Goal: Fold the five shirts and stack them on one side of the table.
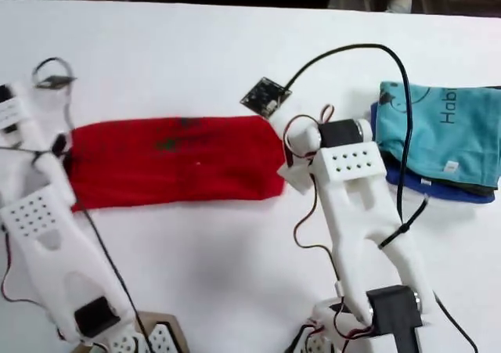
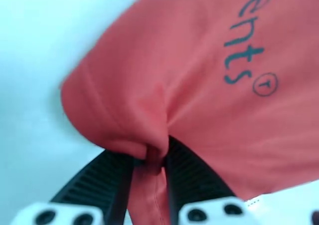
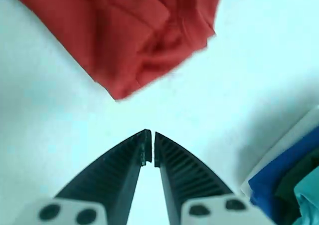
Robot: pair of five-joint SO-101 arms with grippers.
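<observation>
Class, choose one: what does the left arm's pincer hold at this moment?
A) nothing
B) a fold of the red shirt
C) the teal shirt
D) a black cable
B: the left wrist view shows the left pincer shut on a bunched fold of the red shirt.

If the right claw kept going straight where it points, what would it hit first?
Probably the crumpled end of the red shirt, beyond a strip of bare table. The right claw may touch the table first; its tilt is hard to judge.

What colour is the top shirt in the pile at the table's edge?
The top shirt is teal with dark print, clearest in the high view.
</observation>
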